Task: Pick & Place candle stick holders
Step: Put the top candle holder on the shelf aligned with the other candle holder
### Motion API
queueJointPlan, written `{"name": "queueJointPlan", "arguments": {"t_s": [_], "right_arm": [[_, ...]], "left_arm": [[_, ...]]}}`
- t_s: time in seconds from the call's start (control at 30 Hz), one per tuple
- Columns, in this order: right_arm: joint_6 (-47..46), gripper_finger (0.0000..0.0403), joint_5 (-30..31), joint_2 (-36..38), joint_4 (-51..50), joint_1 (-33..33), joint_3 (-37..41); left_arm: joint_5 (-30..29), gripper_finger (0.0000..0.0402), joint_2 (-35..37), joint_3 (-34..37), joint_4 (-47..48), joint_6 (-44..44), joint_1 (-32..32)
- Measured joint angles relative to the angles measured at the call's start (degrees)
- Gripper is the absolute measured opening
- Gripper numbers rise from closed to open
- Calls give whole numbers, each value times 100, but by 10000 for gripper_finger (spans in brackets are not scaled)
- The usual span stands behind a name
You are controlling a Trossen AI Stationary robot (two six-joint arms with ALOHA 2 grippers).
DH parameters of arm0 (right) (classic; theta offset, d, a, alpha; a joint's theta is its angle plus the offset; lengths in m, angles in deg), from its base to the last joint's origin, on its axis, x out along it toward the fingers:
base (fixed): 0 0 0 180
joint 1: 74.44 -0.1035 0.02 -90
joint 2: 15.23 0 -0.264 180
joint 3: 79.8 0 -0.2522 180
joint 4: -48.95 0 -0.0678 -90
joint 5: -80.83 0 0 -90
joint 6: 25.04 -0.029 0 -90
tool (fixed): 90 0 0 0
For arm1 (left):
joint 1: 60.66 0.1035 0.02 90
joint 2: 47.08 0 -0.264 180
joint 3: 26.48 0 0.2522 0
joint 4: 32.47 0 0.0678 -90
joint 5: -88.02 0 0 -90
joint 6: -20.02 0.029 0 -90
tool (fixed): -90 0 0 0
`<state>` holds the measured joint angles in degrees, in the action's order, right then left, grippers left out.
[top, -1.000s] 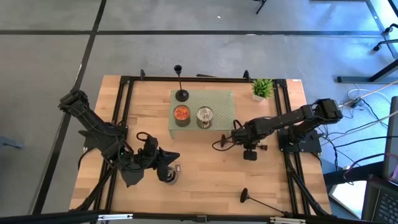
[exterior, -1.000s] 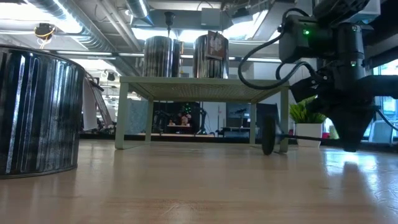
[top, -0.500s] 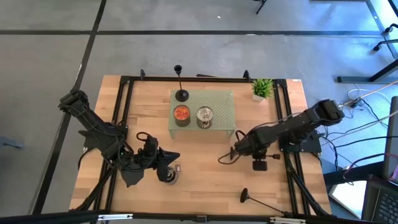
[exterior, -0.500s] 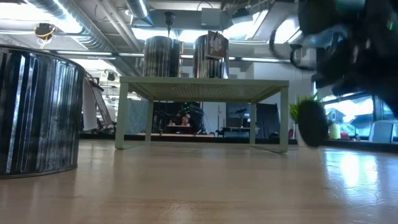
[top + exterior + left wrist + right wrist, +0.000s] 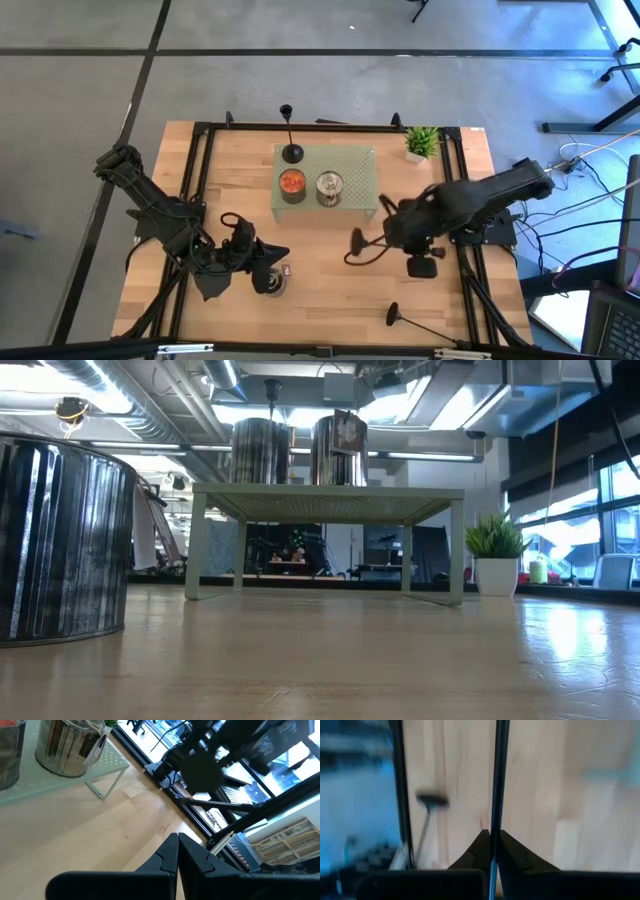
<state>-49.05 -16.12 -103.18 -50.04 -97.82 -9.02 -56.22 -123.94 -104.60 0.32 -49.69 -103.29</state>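
Observation:
One black candle stick holder is up in the air right of the green shelf, with my right gripper shut on its thin stem. A second holder stands upright on its round base at the shelf's far left corner. A third lies on its side near the table's front edge and shows blurred in the right wrist view. My left gripper waits shut and empty at the table's near left. My right gripper pinches the holder's thin stem between its two fingers. The fingers come from above, pointing steeply down, and lie across the stem. The holder is lifted clear of the table and lies roughly level, its round base toward the table's left.
An orange-topped can and a silver can stand on the shelf. Another silver can stands beside my left gripper and fills the left of the low view. A small potted plant is at the far right.
My right gripper has risen steeply, out of the low view, keeping shut on the stem. The holder that lay on the table beside the shelf is now lifted clear.

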Motion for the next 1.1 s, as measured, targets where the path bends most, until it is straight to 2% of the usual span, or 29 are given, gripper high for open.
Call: {"name": "queueJointPlan", "arguments": {"t_s": [0.13,0.27,0.53,0.83,1.1], "right_arm": [[-325,16,764,0,159,2,-1064],[-407,16,1474,0,516,2,-1804],[-5,16,2298,4,2373,63,-2292],[387,16,2336,2,4481,462,-2292],[194,16,1503,2,5990,989,-2292]], "left_arm": [[-11,2,0,0,-2,0,0],[-37,2,0,0,-52,11,0],[-201,2,0,0,-368,298,4],[-337,2,0,-2,-589,358,4],[-496,2,0,-2,-983,618,0]]}}
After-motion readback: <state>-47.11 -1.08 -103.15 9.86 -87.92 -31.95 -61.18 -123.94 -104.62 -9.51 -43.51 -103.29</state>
